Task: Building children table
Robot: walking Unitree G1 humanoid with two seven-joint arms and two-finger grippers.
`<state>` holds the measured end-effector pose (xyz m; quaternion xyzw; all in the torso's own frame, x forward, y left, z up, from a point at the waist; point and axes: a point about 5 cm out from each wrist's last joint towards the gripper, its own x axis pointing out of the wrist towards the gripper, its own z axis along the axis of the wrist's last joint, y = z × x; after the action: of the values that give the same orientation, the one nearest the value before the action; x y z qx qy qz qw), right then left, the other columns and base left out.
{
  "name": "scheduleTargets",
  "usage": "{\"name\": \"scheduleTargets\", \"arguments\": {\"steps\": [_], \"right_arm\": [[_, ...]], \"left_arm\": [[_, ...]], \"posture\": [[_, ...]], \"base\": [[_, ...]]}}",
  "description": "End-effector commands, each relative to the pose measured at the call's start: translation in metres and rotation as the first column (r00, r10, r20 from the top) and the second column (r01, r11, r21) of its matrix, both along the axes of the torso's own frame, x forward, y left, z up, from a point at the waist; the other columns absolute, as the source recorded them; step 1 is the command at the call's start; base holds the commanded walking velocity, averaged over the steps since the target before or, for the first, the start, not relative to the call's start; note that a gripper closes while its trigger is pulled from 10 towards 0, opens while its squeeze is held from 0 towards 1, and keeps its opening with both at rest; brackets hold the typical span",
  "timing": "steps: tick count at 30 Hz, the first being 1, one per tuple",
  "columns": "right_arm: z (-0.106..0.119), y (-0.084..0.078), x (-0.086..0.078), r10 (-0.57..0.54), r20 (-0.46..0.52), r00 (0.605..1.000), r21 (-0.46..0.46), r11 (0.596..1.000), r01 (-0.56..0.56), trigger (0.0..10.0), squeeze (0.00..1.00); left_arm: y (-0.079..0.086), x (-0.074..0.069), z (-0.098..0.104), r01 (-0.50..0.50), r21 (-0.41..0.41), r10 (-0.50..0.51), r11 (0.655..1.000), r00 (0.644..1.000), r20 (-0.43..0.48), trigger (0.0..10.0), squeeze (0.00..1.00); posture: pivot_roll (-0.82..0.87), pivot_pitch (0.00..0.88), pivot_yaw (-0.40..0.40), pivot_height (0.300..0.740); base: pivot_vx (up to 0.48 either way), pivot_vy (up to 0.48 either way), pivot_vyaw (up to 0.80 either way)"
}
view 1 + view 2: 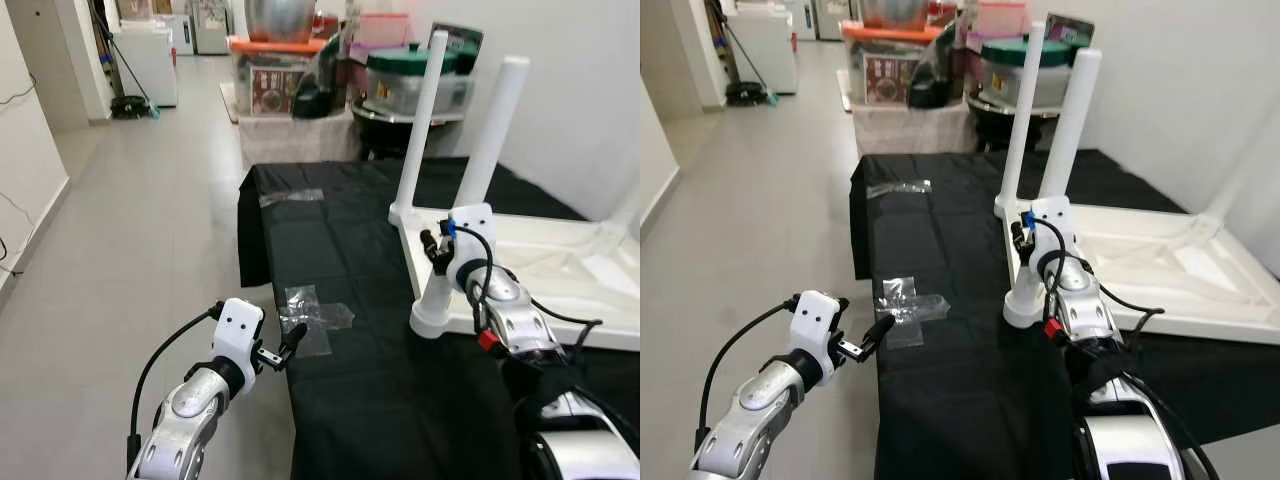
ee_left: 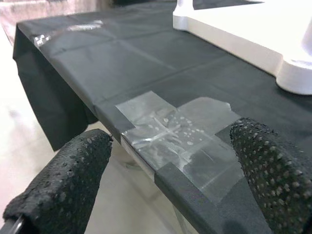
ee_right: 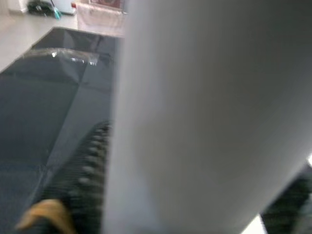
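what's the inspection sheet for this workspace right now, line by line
surface: black cloth over a table, clear tape patch at its left edge
job's things: white children table upside down, two legs upright
clutter: plastic wrap at the far end
grippers: left pincer open, straddling the tape patch at the cloth edge; right pincer around the near leg
cables: black cables on both forearms
surroundings: pots and boxes behind, grey floor

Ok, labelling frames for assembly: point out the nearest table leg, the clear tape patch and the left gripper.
Nearest table leg (image 1: 490,145), left eye view, mid shaft.
Clear tape patch (image 2: 170,134), left wrist view, centre.
Left gripper (image 1: 283,346), left eye view, between fingertips.
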<state>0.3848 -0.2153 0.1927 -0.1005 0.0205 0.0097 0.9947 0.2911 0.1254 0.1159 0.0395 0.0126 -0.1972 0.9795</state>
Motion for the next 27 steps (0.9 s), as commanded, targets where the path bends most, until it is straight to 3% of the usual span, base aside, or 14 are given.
{"name": "scheduleTargets", "arguments": {"steps": [1, 2, 4, 11, 12, 14, 21, 23, 27], "right_arm": [[0.01, 0.001, -0.001, 0.045, 0.044, 0.998, 0.016, 0.999, -0.045, 10.0, 1.0], [0.012, 0.001, -0.003, 0.067, 0.052, 0.996, 0.008, 0.998, -0.067, 10.0, 0.0], [0.014, 0.0, -0.008, 0.132, 0.063, 0.989, 0.001, 0.991, -0.132, 10.0, 0.0], [0.006, -0.004, -0.022, 0.202, 0.057, 0.978, -0.023, 0.979, -0.201, 10.0, 0.0], [-0.002, -0.002, -0.038, 0.277, 0.054, 0.959, -0.046, 0.96, -0.275, 10.0, 0.0], [-0.002, -0.002, -0.038, 0.277, 0.054, 0.959, -0.046, 0.96, -0.275, 10.0, 0.0], [-0.017, -0.001, -0.064, 0.322, 0.028, 0.946, -0.045, 0.946, -0.321, 10.0, 0.0], [-0.027, 0.007, -0.081, 0.378, 0.008, 0.926, -0.031, 0.926, -0.377, 10.0, 0.0], [-0.04, 0.015, -0.091, 0.356, -0.013, 0.934, -0.005, 0.935, -0.356, 10.0, 0.0]], "left_arm": [[-0.002, -0.001, -0.004, 0.005, 0.011, -0.005, 1.0, 1.0, -0.021, 10.0, 0.0], [-0.002, -0.001, -0.005, 0.006, 0.012, -0.006, 1.0, 1.0, -0.021, 10.0, 0.0], [-0.001, 0.0, -0.004, 0.008, 0.014, -0.008, 1.0, 1.0, -0.02, 10.0, 0.0], [0.0, 0.0, -0.004, 0.009, 0.016, -0.009, 1.0, 1.0, -0.019, 10.0, 0.0], [0.001, 0.0, -0.004, 0.006, 0.016, -0.006, 1.0, 1.0, -0.018, 10.0, 0.0], [0.001, 0.0, -0.004, 0.006, 0.016, -0.006, 1.0, 1.0, -0.018, 10.0, 0.0], [0.007, 0.004, 0.001, -0.043, -0.008, 0.043, 0.999, 0.999, 0.002, 10.0, 0.0], [0.009, 0.004, 0.004, -0.064, -0.037, 0.065, 0.997, 0.998, 0.011, 10.0, 0.0], [0.007, 0.001, 0.003, -0.06, -0.043, 0.06, 0.997, 0.998, 0.01, 10.0, 0.0]], "posture": [[0.06, 0.0, -0.055, 0.74], [0.06, 0.0, -0.055, 0.74], [0.05, 0.0, -0.048, 0.74], [0.04, 0.0, -0.044, 0.74], [0.04, 0.0, -0.038, 0.74], [0.04, 0.0, -0.038, 0.74], [0.03, 0.0, -0.031, 0.74], [0.02, 0.0, -0.027, 0.74], [0.02, 0.0, -0.026, 0.74]], "base": [[0.0, 0.0, 0.0], [0.0, 0.0, 0.0], [0.0, 0.0, 0.0], [0.0, 0.0, 0.0], [0.0, 0.0, 0.0], [0.0, 0.0, 0.0], [0.0, 0.0, 0.0], [0.0, 0.0, 0.0], [0.0, 0.0, 0.0]]}}
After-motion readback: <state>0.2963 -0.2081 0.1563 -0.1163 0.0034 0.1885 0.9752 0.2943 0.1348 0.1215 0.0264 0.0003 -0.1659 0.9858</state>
